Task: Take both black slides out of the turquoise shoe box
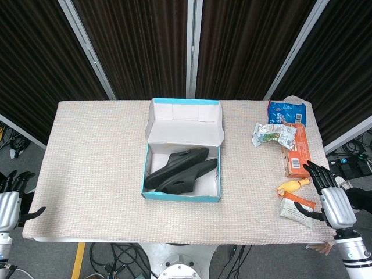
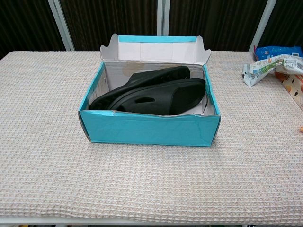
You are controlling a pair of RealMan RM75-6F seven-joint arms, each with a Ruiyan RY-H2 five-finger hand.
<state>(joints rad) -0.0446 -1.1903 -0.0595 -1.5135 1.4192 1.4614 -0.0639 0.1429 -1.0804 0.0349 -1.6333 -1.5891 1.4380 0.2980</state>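
Observation:
The turquoise shoe box (image 1: 181,196) (image 2: 149,127) stands open in the middle of the table, its lid flap up at the back. Two black slides (image 1: 183,170) (image 2: 151,93) lie inside, one stacked partly on the other. My left hand (image 1: 13,200) hangs off the table's left edge, fingers spread, holding nothing. My right hand (image 1: 332,197) hovers at the table's right front corner, fingers apart and empty. Neither hand shows in the chest view.
Snack packets lie on the right side: a blue bag (image 1: 286,110), a crumpled white-green wrapper (image 1: 271,134) (image 2: 265,68), an orange box (image 1: 297,151), a yellow toy (image 1: 290,186) and a packet (image 1: 297,208) close to my right hand. A woven beige cloth (image 1: 93,168) covers the table.

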